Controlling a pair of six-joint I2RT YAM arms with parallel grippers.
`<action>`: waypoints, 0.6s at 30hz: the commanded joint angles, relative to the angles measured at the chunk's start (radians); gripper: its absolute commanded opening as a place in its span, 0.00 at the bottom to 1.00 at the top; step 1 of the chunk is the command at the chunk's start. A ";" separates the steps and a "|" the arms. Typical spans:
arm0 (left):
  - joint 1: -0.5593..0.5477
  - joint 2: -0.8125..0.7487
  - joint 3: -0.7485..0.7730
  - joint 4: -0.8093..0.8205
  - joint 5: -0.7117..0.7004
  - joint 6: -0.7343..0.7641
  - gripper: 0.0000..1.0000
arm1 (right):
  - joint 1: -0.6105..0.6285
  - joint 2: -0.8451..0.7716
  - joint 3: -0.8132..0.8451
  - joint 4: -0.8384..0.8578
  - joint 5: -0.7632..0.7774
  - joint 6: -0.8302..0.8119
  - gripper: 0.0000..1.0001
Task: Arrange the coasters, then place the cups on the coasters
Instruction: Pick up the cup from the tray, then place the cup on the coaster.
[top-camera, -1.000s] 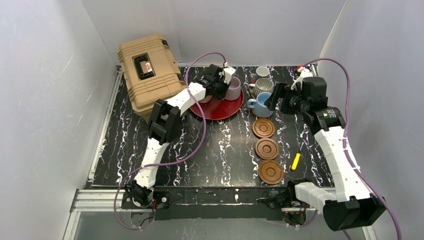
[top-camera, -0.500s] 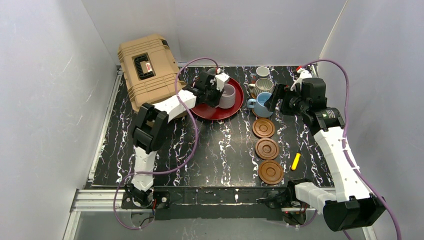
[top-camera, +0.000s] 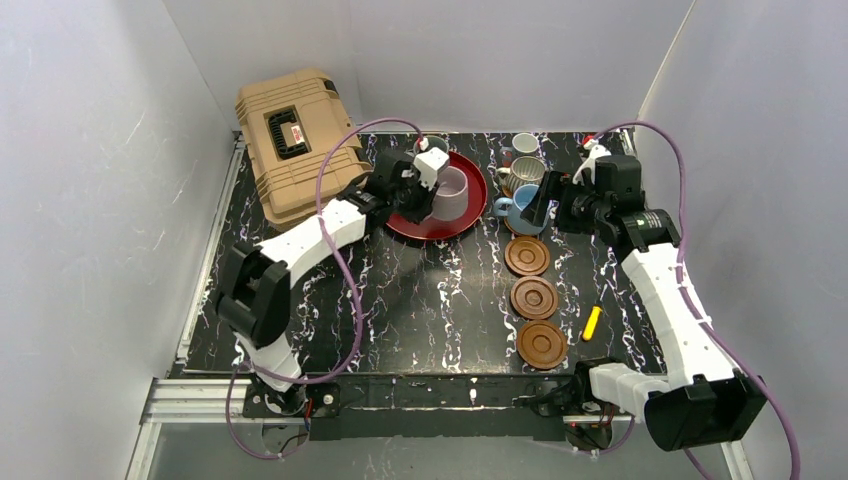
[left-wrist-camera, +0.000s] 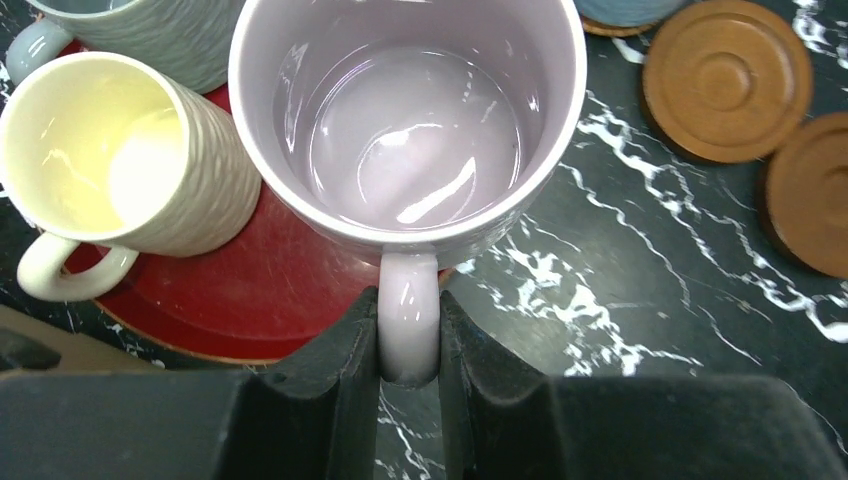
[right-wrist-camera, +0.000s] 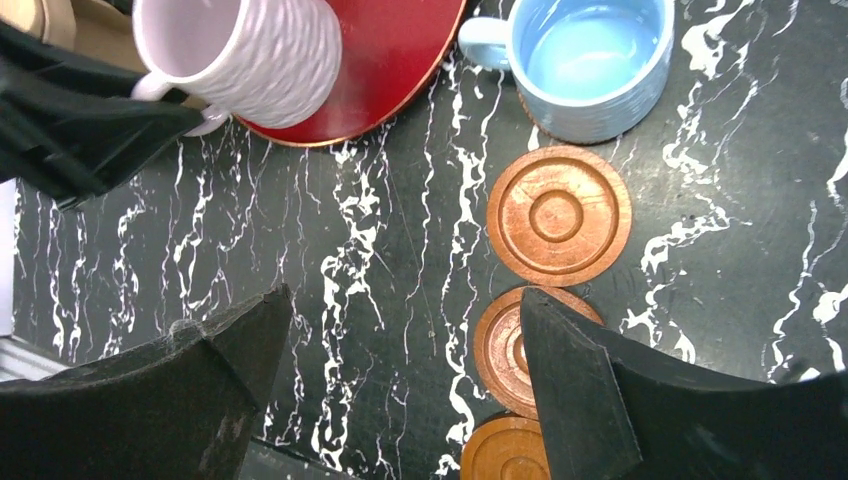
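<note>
1. While I watch from the remote desk, the left gripper (left-wrist-camera: 408, 325) is clenched on the handle of the lilac mug (left-wrist-camera: 410, 140), with one black finger pressed against each side of the loop.
2. The lilac mug is upright and empty over the red tray (left-wrist-camera: 250, 300). Its base hangs above the tray.
3. The cream-yellow mug (left-wrist-camera: 110, 160) stands on the tray just beside the lilac one, also empty, with its handle turned towards the left wrist camera. The grey-green mug (left-wrist-camera: 150, 30) is cut off at the edge of the left wrist view, close behind both.
4. The right gripper (right-wrist-camera: 400, 340) is spread wide and holds nothing. It hangs above the black marbled table (top-camera: 440, 300), close to the far end of the coaster row.
5. Three wood coasters (top-camera: 534, 297) lie flat in a line down the right half of the table. They sit near one another without touching, and all three are bare.
6. The light blue mug (right-wrist-camera: 590, 60) sits at the far end of that line, just beyond the first coaster. The ribbed grey mug (top-camera: 528, 172) and the small white mug (top-camera: 525, 143) stand behind it towards the back wall.
7. A tan case (top-camera: 295, 140) fills the far left corner, and a small yellow item (top-camera: 591, 322) lies to the right of the coasters.
</note>
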 joint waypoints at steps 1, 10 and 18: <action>-0.079 -0.203 -0.050 0.035 -0.024 0.003 0.00 | 0.002 0.025 0.014 -0.045 -0.069 -0.026 0.92; -0.244 -0.516 -0.313 -0.091 -0.023 -0.031 0.00 | 0.015 0.060 -0.007 -0.137 -0.126 -0.028 0.89; -0.328 -0.649 -0.481 -0.140 -0.011 -0.067 0.00 | 0.209 0.101 -0.032 -0.091 -0.064 0.077 0.87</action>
